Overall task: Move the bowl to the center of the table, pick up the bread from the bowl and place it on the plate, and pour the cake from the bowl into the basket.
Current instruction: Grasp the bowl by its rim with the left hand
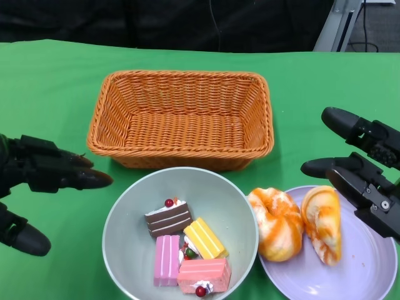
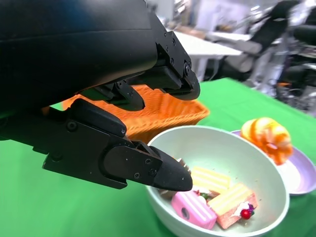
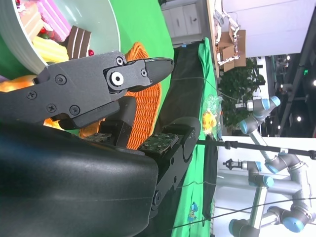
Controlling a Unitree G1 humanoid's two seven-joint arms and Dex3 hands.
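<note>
Bowl (image 1: 119,231) in front of basket (image 1: 181,119), beside plate (image 1: 369,275)

**Colours on the green table**

The woven wicker basket (image 1: 181,119) is orange-tan. The round bowl (image 1: 125,215) is pale grey-green and holds layered cake slices: brown-and-cream (image 1: 168,219), yellow (image 1: 204,238), pink (image 1: 166,260) and salmon (image 1: 204,275). The orange-and-white swirled bread rolls (image 1: 275,223) lie on a lilac plate (image 1: 369,269). The tablecloth (image 1: 50,100) is bright green.

Table (image 1: 50,87) under green cloth — bearing wicker basket (image 1: 181,119) at rear, grey-green bowl (image 1: 180,234) in front, lilac plate (image 1: 350,275) beside bowl.
</note>
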